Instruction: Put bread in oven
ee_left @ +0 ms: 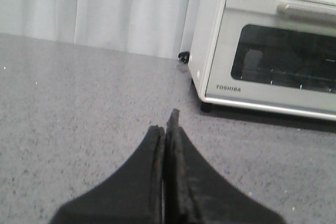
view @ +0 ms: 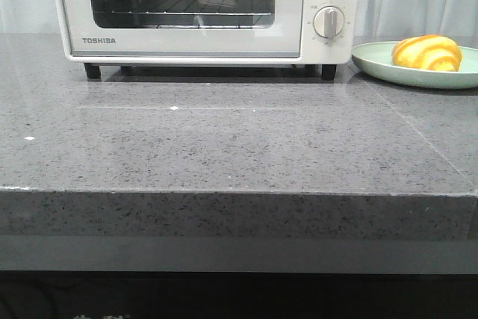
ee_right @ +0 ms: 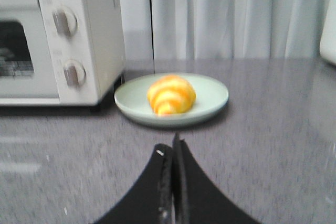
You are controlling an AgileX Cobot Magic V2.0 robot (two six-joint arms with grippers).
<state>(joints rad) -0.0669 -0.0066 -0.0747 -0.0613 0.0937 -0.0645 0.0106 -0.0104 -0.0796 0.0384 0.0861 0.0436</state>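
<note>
The bread (view: 426,52), a glossy yellow roll with orange stripes, lies on a pale green plate (view: 373,60) at the back right of the grey counter. It also shows in the right wrist view (ee_right: 171,95) on the plate (ee_right: 210,95). The cream-white Toshiba oven (view: 187,35) stands at the back, its glass door shut; it also shows in the left wrist view (ee_left: 262,51) and the right wrist view (ee_right: 89,40). My left gripper (ee_left: 166,124) is shut and empty over bare counter. My right gripper (ee_right: 172,148) is shut and empty, short of the plate. Neither gripper shows in the front view.
The grey speckled counter (view: 224,140) has its front edge near the camera. White curtains (ee_right: 226,14) hang behind. Two round knobs (view: 329,22) sit on the oven's right side, next to the plate. A white object's edge (ee_right: 329,35) shows at far right.
</note>
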